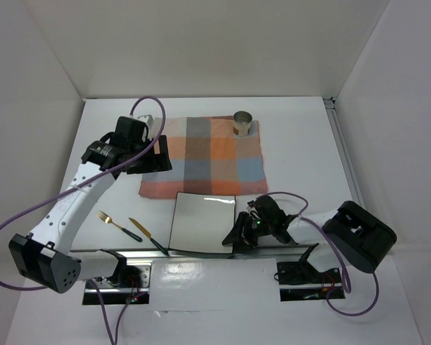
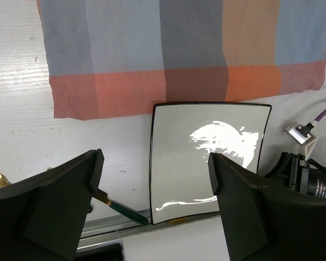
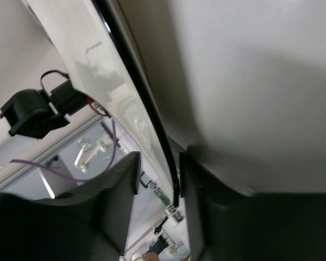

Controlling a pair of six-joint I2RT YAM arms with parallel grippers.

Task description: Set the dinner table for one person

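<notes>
Plate-placing step: right tool [image 1: 243, 233] straddles plate [image 1: 201, 219] rim, grip unconfirmed; left tool [image 1: 156, 157] open over cloth [image 1: 208, 154]. Next, probably: lift plate onto cloth.

Glossy plate [image 1: 203, 223], matte tabletop [image 1: 302, 144].

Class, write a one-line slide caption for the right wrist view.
The right gripper straddles the black rim of the square white plate.
</notes>
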